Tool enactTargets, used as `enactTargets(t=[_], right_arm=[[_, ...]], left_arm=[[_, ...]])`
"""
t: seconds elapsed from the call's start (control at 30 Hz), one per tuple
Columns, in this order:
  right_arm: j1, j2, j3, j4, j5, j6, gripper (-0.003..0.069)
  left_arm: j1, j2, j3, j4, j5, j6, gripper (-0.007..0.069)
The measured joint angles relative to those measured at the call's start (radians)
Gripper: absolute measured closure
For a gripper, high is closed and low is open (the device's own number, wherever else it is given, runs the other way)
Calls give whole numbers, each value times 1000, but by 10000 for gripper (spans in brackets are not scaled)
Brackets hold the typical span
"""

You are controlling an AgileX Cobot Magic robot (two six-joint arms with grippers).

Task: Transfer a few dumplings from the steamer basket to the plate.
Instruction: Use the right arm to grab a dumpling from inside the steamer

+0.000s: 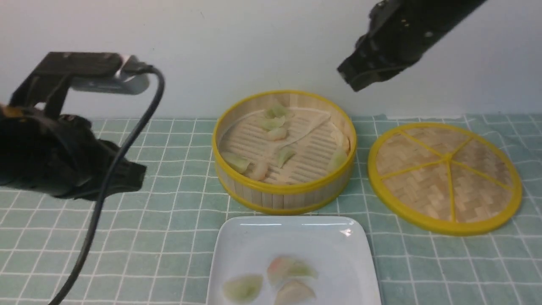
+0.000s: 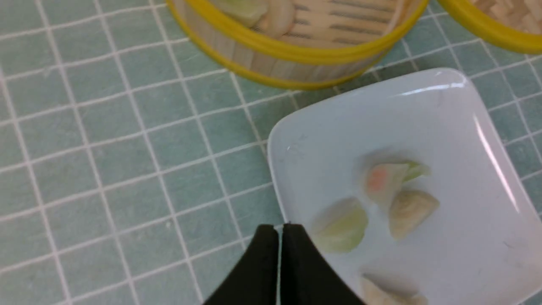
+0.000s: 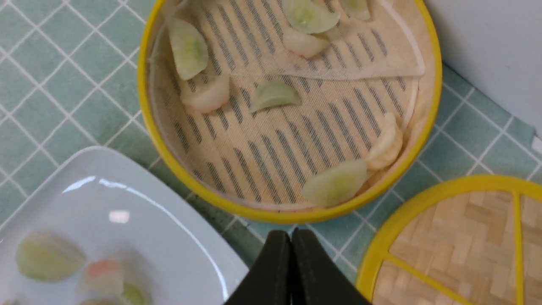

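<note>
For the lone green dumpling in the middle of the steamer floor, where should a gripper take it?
Pinch the green dumpling across its plump middle, curved back to straight edge, coming straight down. It lies flat with room all round, and the steamer basket wall would likely block a sideways approach.

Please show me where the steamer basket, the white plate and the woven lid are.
steamer basket [image 1: 279,199]: front view, on its near outer wall.
plate [image 1: 292,239]: front view, on a bare part behind the dumplings.
lid [image 1: 423,188]: front view, on a woven panel.
</note>
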Motion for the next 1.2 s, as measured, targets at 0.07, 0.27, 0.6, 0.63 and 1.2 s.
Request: enactTargets(t=[0.07,0.27,0.6,0.63,1.2], right_arm=[[0,77,-64,-2,-3,11,648],[0,278,-201,-7,-5,16,536],[0,464,-216,-117,-41,38,270],[0,476,-216,-138,-59,49,252],[3,571,-229,-297,-241,123,247]], left_arm=[[28,-37,50,0,1,0,631],[49,-107,177,0,2,0,631],[49,-109,219,0,1,10,631],[49,-109,219,0,0,17,631],[49,-109,219,0,-6,42,631]])
